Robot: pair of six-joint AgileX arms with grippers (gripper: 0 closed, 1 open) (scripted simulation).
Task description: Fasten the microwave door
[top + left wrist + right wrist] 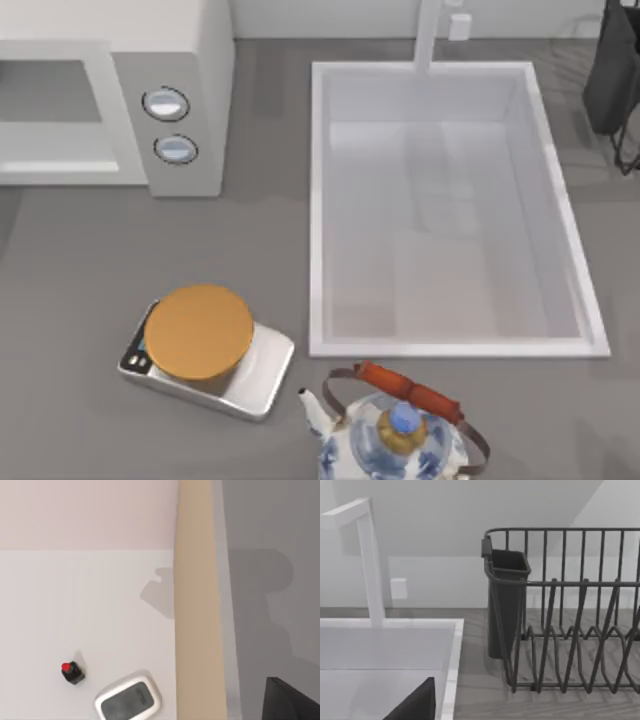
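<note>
Though boxy, microwave [175, 100] with round dials [166, 104].

The microwave [170, 60] is white-grey, its side panel grey, with two round dials [166, 104] rimmed in silver around pale bluish faces. The bench [120, 250] is plain mid-grey. The sink [318, 200] and its faucet [430, 35] are white. The scale [262, 375] is silver with an orange disc [199, 331] on top and a small dark display at one corner. The kettle [395, 445] is white with a blue painted pattern, a blue knob on the lid and a reddish-brown handle grip. In the right wrist view, the dish rack [570, 610] is dark grey wire with a dark grey cup.
</note>
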